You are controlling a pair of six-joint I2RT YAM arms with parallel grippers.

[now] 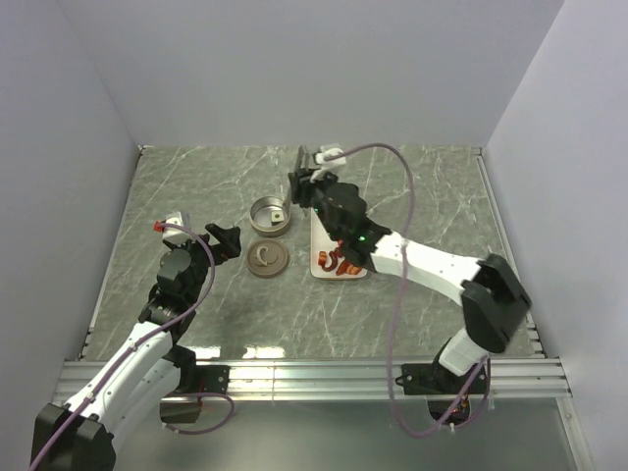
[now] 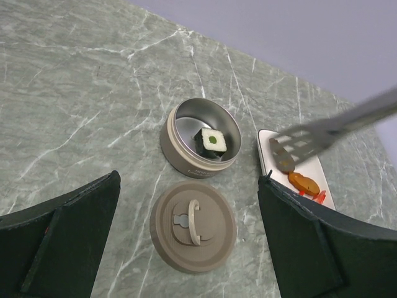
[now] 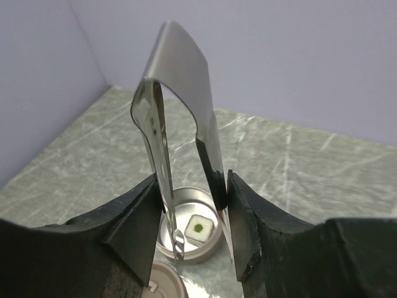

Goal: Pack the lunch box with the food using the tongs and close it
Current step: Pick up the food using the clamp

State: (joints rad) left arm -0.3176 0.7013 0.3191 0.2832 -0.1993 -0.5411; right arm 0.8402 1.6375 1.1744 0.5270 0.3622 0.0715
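Packing barely begun: one cube [image 2: 211,141] lies in the lunch box [image 2: 186,158].
Right jaws clamp the tongs [image 3: 180,124] near the lunch box; left jaws gape empty; lid [image 2: 193,226] off, on the desk.

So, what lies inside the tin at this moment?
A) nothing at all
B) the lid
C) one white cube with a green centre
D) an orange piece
C: the left wrist view shows a single cube, white with a green centre, on the floor of the tin, while the lid lies on the table beside it.
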